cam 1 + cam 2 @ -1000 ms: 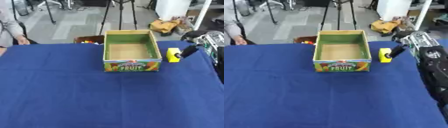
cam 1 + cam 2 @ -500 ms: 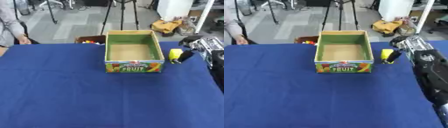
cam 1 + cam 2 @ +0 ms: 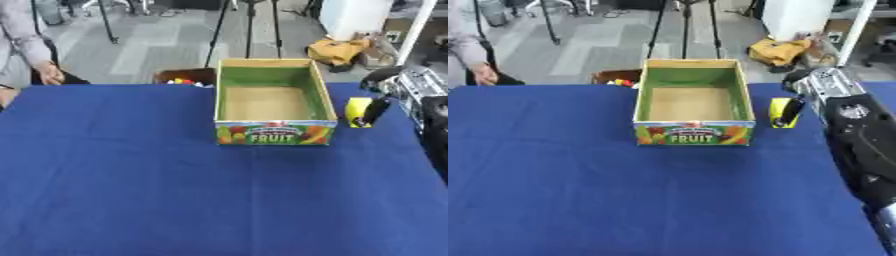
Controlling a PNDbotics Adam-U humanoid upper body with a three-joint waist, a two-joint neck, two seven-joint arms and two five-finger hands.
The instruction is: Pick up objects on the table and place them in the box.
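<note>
An open cardboard fruit box point(image 3: 273, 97) with a green inside stands empty on the blue table point(image 3: 175, 180), right of centre toward the far edge. Just right of the box a small yellow block point(image 3: 780, 111) stands on the cloth. My right hand point(image 3: 822, 86) comes in from the right, and one black finger point(image 3: 791, 110) lies across the block's front, pinching it; the other fingers are hidden behind it. The block still rests on the table. My left hand shows in no view.
A brown bin point(image 3: 182, 77) with colourful items sits just beyond the table's far edge, left of the box. My black right forearm point(image 3: 866, 150) covers the table's right edge. Wide blue cloth lies bare in front of the box.
My right hand has come down and leftward from above the block's right side until its finger lies across the block. The block and the box stay where they were.
</note>
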